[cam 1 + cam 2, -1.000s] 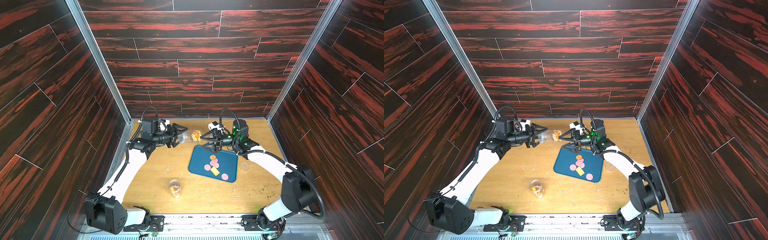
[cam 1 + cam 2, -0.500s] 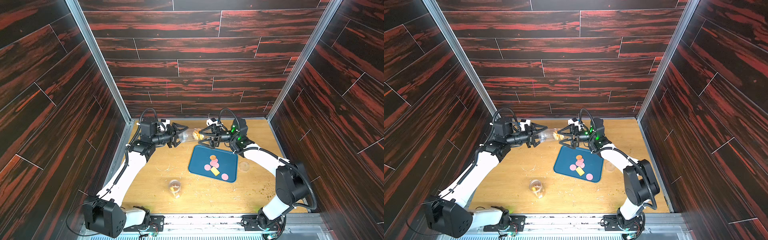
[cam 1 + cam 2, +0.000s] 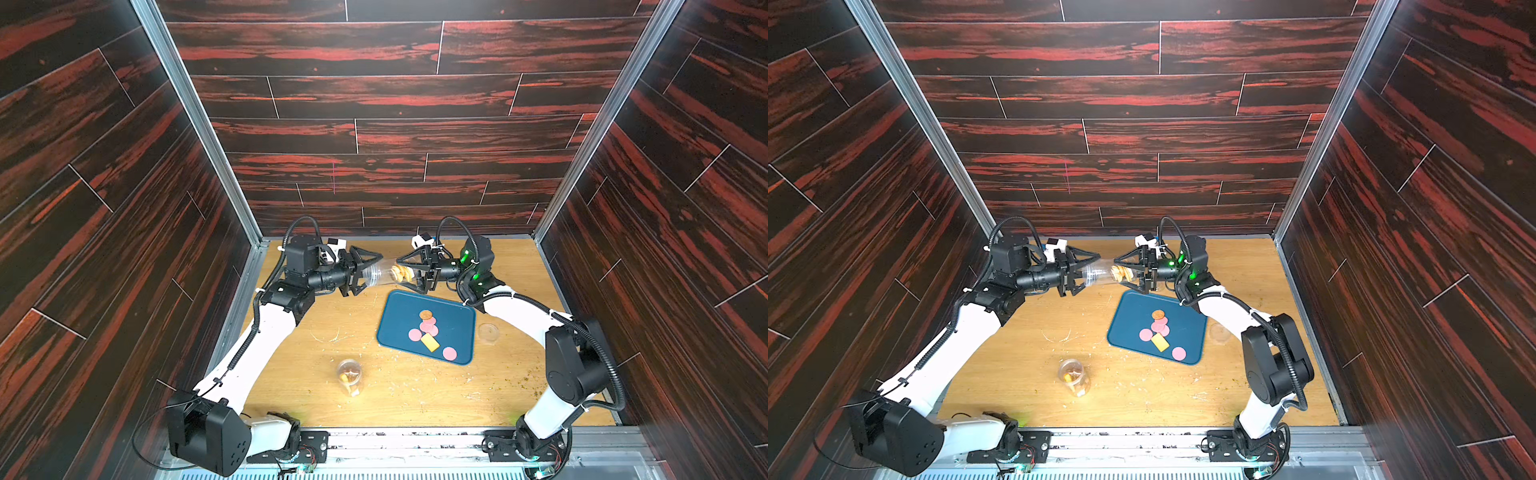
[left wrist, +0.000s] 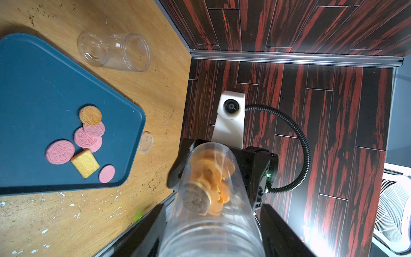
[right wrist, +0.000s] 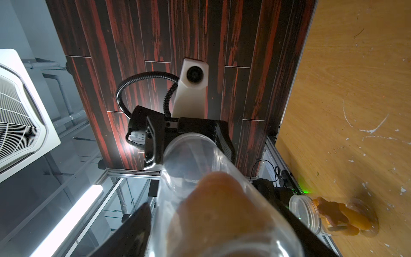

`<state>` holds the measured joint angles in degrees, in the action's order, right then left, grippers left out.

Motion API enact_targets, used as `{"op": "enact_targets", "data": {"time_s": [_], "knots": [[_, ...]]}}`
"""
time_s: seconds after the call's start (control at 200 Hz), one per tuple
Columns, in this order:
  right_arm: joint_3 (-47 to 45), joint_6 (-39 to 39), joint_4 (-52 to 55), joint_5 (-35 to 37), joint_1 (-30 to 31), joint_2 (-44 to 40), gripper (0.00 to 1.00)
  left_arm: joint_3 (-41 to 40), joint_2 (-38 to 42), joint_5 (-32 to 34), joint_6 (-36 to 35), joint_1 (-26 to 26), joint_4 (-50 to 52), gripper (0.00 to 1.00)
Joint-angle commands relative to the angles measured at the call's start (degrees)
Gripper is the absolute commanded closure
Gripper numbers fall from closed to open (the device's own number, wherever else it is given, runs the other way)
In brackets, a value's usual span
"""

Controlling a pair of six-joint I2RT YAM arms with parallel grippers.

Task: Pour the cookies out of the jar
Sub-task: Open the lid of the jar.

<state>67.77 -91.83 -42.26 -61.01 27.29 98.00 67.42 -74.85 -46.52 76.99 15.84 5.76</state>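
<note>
Partly done, by my reading. Some cookies [image 3: 432,330] already lie mid-tray on the blue tray [image 3: 399,316]: several pink discs [image 3: 414,334], a yellow square [image 3: 430,343] and a tan round [image 3: 425,314].

The rest are in the clear jar [image 3: 384,274], which hangs roughly level above the worktop [image 3: 324,332] at 12 o'clock, just beyond the tray's far edge. The left claw [image 3: 370,274] is clamped on the jar's mouth end. The right claw [image 3: 405,274] straddles the opposite end, a finger on either side. Whether it has bitten yet I cannot tell.

In the left wrist view the jar's load is mostly orange rings [image 4: 209,171] plus one darker disc [image 4: 196,199]. They are heaped against that far end without spilling, as that is the closed base.

Left to do, I judge: free the end the left claw holds, then tip the mouth down over the tray.

A second jar [image 3: 350,376] holding biscuits stands at 7 o'clock. A loose clear lid lies at the tray's 3 o'clock.
</note>
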Motion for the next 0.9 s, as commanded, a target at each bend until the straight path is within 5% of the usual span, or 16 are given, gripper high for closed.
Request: {"op": "enact_targets", "data": {"time_s": [0.0, 0.331, 0.666, 0.897], "knots": [[0.8, -4.0, -8.1, 0.7, 0.2, 2.0, 0.2, 0.2, 0.8, -0.9, 0.5, 0.3, -2.2, 0.38], [-1.8, -8.4, -14.8, 0.5, 0.1, 2.0, 0.31, 0.3, 0.6, -0.9, 0.4, 0.3, -2.0, 0.38], [-4.6, -11.2, -19.9, 1.6, -0.5, 1.3, 0.4, 1.5, 0.8, -0.6, -1.3, 0.3, 1.5, 0.22], [-6.9, -12.1, -21.6, 2.3, -1.1, 0.4, 0.44, 1.8, 0.5, -0.6, -1.3, 0.3, 1.7, 0.22]]}}
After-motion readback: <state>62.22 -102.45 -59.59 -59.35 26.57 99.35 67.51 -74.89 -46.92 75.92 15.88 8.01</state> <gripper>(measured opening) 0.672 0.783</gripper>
